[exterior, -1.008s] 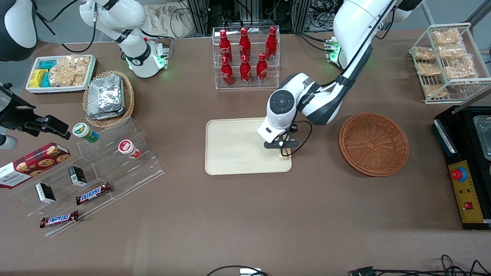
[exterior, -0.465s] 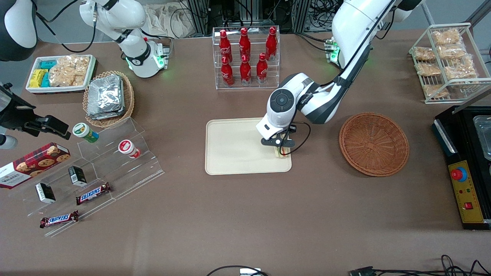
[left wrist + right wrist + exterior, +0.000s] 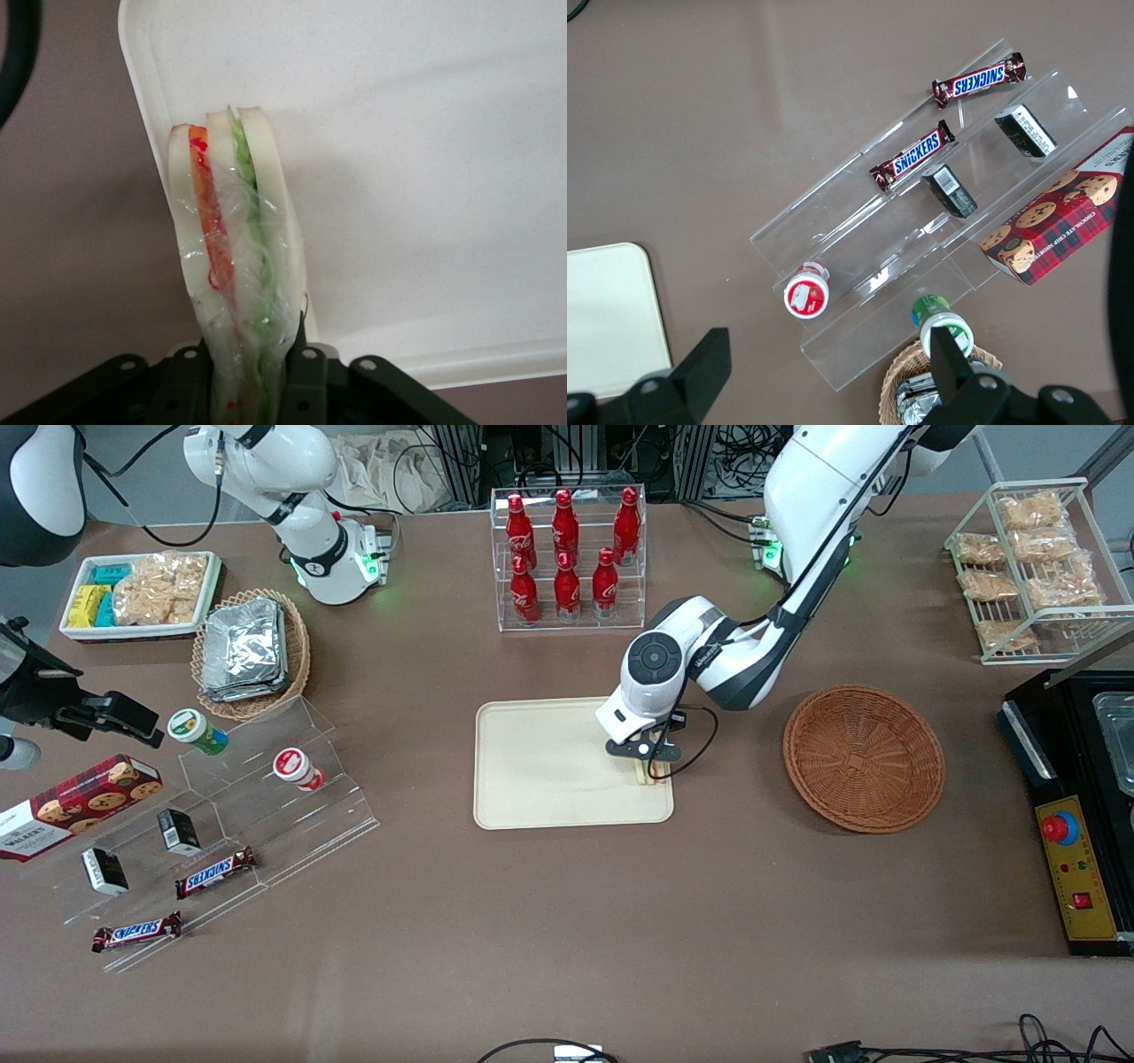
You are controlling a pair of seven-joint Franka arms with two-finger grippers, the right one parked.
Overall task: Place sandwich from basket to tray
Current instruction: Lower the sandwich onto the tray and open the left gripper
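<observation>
The sandwich [image 3: 229,248], a clear-wrapped wedge of white bread with orange and green layers, is pinched between the fingers of my left gripper [image 3: 249,381], which is shut on it. In the front view the gripper [image 3: 650,765] holds the sandwich [image 3: 651,776] low over the cream tray [image 3: 540,771], at the tray's end nearest the basket. I cannot tell whether the sandwich touches the tray [image 3: 425,159]. The reddish-brown woven basket [image 3: 864,722] lies beside the tray toward the working arm's end, with nothing in it.
A clear rack of red bottles [image 3: 567,558] stands farther from the front camera than the tray. A stepped acrylic shelf [image 3: 239,815] with snacks and a wicker basket of foil packets [image 3: 248,651] lie toward the parked arm's end. A black control box [image 3: 1076,868] sits past the basket.
The gripper has shifted slightly away from the front camera over the tray, still shut on the sandwich. The basket and tray have not moved.
</observation>
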